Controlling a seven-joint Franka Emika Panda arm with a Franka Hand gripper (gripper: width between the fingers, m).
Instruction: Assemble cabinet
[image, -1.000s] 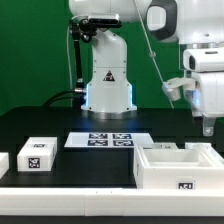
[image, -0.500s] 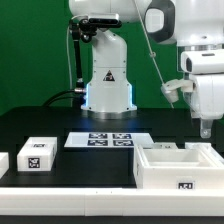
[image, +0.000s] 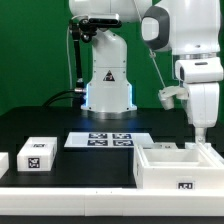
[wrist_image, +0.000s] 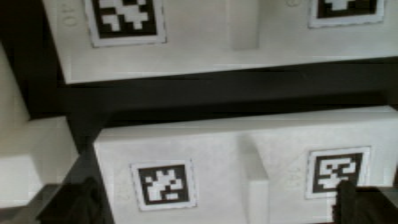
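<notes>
Small white tagged block (image: 38, 153) sits near the table's (image: 45, 125) front left edge, and the marker board (image: 108, 140) is mid-table. The cabinet (image: 180, 166) is at the front right corner, open side up. The gripper (image: 201, 134) hangs behind it, over a separate white tagged piece. Honestly can't tell how far apart the fingers are, and nothing's visibly held.
</notes>
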